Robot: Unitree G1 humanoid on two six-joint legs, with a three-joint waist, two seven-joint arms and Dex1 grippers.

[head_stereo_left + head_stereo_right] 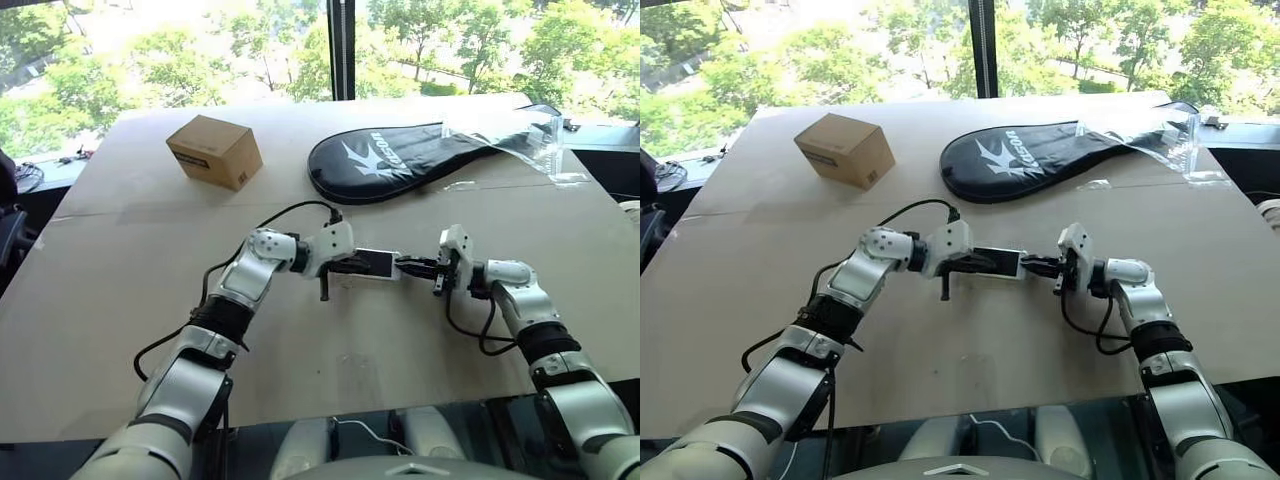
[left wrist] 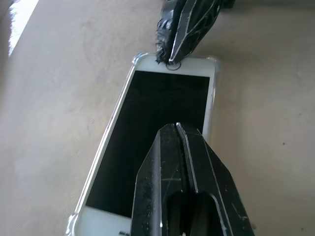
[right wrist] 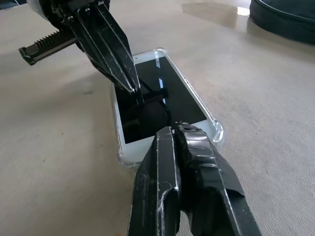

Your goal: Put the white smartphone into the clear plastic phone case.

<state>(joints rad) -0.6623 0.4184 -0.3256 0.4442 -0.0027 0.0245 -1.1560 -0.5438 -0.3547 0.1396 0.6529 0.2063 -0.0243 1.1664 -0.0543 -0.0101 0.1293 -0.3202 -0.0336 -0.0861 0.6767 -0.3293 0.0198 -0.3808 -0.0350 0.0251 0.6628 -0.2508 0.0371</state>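
While white smartphone (image 3: 156, 101) lies screen-up inside clear plastic phone case (image 3: 215, 132) on cardboard-covered table (image 1: 120, 280), between both arms, seating looks nearly done. Left gripper (image 2: 179, 129) closed, empty, tips over screen. Right gripper (image 3: 172, 130) closed, empty, tips at phone's end. Risks: uneven press pops corner out of case rim; hard tips scratch screen; sideways push slides phone and case across table.

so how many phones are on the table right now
1. The white smartphone lies mid-table inside the clear plastic phone case, between the shut left gripper and shut right gripper, the left's tips over its screen, the right's at one end. Others could be hidden inside the black racket cover.
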